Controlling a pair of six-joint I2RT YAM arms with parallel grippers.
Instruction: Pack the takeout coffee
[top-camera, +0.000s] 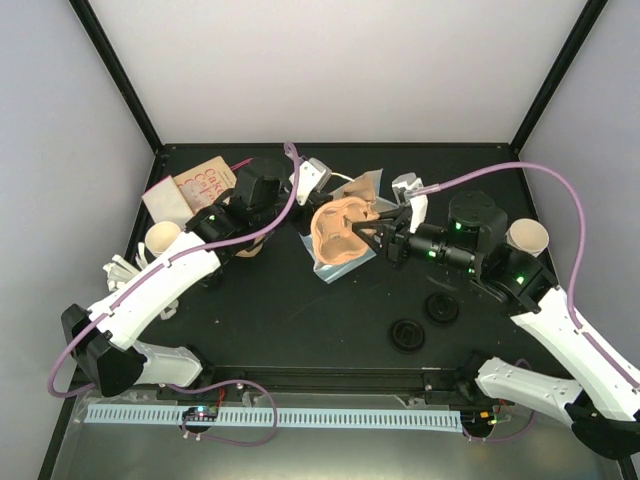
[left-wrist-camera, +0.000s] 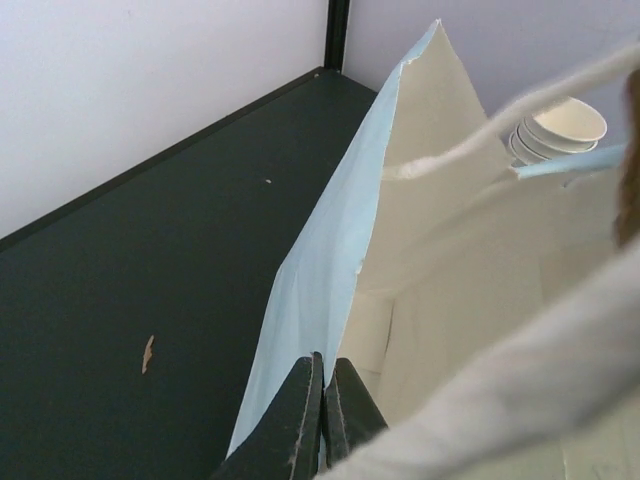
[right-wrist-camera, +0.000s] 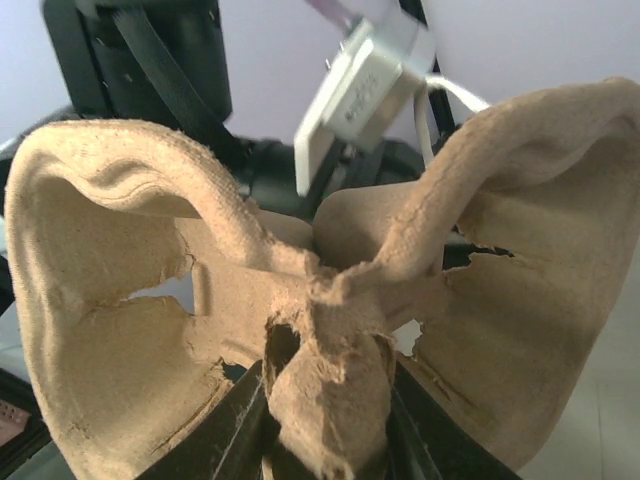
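Barely begun: the left gripper (left-wrist-camera: 322, 375) pinches the edge of the light-blue paper bag (left-wrist-camera: 320, 270) between closed jaws, while the right gripper (right-wrist-camera: 325, 405) clamps the brown moulded-pulp cup carrier (right-wrist-camera: 330, 290) between its jaws, seemingly not yet bagged.

In the left wrist view the paper bag (left-wrist-camera: 420, 230) ran off the right edge, some blurry pale band (left-wrist-camera: 520, 380) over it. The cup carrier (right-wrist-camera: 330, 300) hid the right gripper (right-wrist-camera: 325, 440) fingertips.

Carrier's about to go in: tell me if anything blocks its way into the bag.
No loose object shows between them. The right hand holds the carrier over the bag; the left hand pinches its rim, and a cord handle crosses the opening.
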